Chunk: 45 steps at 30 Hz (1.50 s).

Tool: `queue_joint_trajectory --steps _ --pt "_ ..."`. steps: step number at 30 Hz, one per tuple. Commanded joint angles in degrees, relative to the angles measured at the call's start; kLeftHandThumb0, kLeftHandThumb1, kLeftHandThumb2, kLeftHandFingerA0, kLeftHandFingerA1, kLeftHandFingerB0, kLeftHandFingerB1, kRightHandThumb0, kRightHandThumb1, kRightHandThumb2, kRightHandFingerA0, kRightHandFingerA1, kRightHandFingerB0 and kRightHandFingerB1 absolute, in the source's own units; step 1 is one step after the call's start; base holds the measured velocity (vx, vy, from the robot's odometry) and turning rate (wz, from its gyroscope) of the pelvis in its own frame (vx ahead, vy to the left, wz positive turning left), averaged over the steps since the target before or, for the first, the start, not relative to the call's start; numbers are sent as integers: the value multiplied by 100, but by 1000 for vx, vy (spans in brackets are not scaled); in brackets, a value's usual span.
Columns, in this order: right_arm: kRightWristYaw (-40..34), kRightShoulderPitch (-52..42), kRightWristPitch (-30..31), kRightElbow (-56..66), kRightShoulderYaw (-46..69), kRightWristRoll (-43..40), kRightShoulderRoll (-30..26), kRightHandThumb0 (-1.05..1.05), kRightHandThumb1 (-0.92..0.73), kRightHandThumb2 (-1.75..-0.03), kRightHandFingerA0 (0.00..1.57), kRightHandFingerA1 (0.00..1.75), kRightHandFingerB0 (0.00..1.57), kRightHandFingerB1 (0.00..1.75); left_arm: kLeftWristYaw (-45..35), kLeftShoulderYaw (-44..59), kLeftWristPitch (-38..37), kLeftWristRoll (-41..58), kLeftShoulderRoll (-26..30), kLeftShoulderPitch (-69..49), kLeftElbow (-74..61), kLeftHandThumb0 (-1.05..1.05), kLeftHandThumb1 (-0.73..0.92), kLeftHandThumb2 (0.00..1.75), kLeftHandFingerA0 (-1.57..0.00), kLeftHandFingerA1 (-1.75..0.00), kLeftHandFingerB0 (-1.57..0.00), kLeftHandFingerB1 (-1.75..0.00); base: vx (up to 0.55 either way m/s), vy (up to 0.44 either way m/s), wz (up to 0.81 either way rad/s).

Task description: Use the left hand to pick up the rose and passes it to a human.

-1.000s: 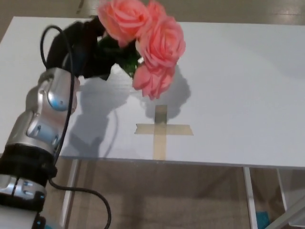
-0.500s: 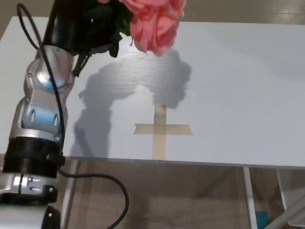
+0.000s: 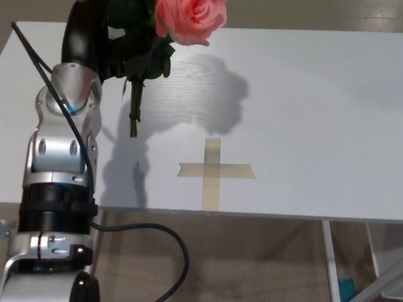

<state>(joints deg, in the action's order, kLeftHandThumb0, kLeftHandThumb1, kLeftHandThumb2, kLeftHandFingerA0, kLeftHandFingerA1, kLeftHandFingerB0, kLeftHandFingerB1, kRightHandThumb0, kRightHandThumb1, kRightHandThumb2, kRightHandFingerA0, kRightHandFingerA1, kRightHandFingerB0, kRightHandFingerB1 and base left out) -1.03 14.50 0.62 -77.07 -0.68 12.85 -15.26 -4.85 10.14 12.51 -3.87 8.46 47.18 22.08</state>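
**Left hand gripping rose, raised above table's far-left area**

We note the robot's black left hand (image 3: 94, 38) at the upper left of the head view, closed around the pink rose bunch with dark green leaves and stems (image 3: 189, 17); the thick fingers wrap the leafy part of the stems, though foliage hides exactly where each finger sits; the blooms stand to the right of the hand, cut off by the top edge of the view; one green stem end hangs down below the hand, pointing toward the white rectangular table (image 3: 315, 113), and we cannot tell whether its tip touches the surface.

The silver and black left forearm (image 3: 60, 157) rises nearly straight up the left side of the view, from the near table edge to the wrist; the wrist bends so the hand leans toward the table's middle; a black cable (image 3: 141, 233) runs along the arm and loops below the table edge.

The rose is held clear of the tabletop, above its far-left part; its shadow and the arm's shadow fall on the white surface to the right of and below the hand; a cross of tan masking tape (image 3: 213, 171) lies on the table near the front edge, well apart from the rose, with nothing on it.

The right hand does not show in this view.
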Motion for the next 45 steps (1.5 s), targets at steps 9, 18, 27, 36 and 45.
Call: queue_joint_trajectory --steps 9,18,27,36,45 --pt "50 -10 55 -15 6 -21 37 -40 -74 -62 59 40 51 37 81 -253 308 172 -168 -127 -60 -17 79 74 -98 -141 -81 -107 0 0 0" --pt "76 -12 48 -4 3 -23 51 -40 -74 -62 58 40 50 37 246 -676 217 -31 -213 -181 -58 -18 81 72 -99 -132 -83 -104 0 0 0" --pt "95 -20 43 -1 9 -33 77 -40 -73 -62 57 40 50 37 267 -748 167 160 -728 -146 9 -17 80 72 -98 -135 -79 -110 0 0 0" --pt "171 7 41 -16 -9 -14 78 -41 -74 -62 55 39 48 36 435 -993 115 49 -1001 138 268 -15 81 72 -100 -136 -78 -111 0 0 0" --pt "160 55 53 -15 -54 19 122 -41 -74 -62 56 39 50 37 650 -1041 -68 140 -1546 412 704 -15 80 74 -97 -138 -78 -110 0 0 0"
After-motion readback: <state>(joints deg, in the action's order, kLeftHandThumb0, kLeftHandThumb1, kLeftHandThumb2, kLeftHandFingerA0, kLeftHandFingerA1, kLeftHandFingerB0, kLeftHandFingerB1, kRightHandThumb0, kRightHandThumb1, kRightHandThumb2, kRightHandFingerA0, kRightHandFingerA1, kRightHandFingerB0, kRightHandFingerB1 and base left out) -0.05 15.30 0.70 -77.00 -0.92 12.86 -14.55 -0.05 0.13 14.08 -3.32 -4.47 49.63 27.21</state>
